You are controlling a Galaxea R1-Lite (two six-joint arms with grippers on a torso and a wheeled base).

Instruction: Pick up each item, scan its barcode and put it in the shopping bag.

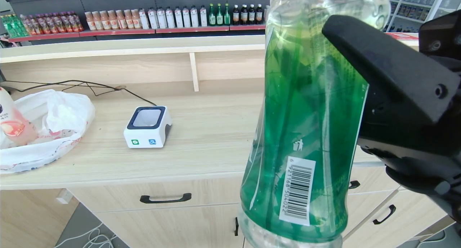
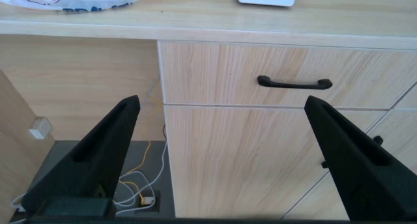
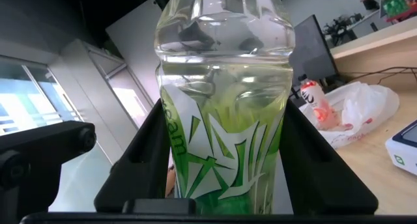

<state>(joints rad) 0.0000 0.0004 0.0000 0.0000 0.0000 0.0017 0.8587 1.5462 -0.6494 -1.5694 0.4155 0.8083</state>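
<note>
Bottle [image 1: 306, 132] standing tall, we are squeezing it in our right gripper [image 3: 221, 142], with the scanner [image 1: 147, 126] off to its left.

Pale wooden counter [image 1: 201, 143] runs straight across in front, with a raised ledge [image 1: 108, 51] along its back at twelve o'clock. Beyond it, from eleven to twelve o'clock, a red-edged shelf [image 1: 119, 32] carries a long row of stock drinks [image 1: 144, 19]: orange, white, green and dark. A black cable [image 1: 83, 84] snakes over the counter at ten o'clock. Under the top sits a drawer [image 1: 119, 195] with a black handle [image 1: 165, 198], and there's another black pull [image 1: 384, 215] at four o'clock. Loose cords [image 2: 140, 185] lie on the floor at seven o'clock.
</note>
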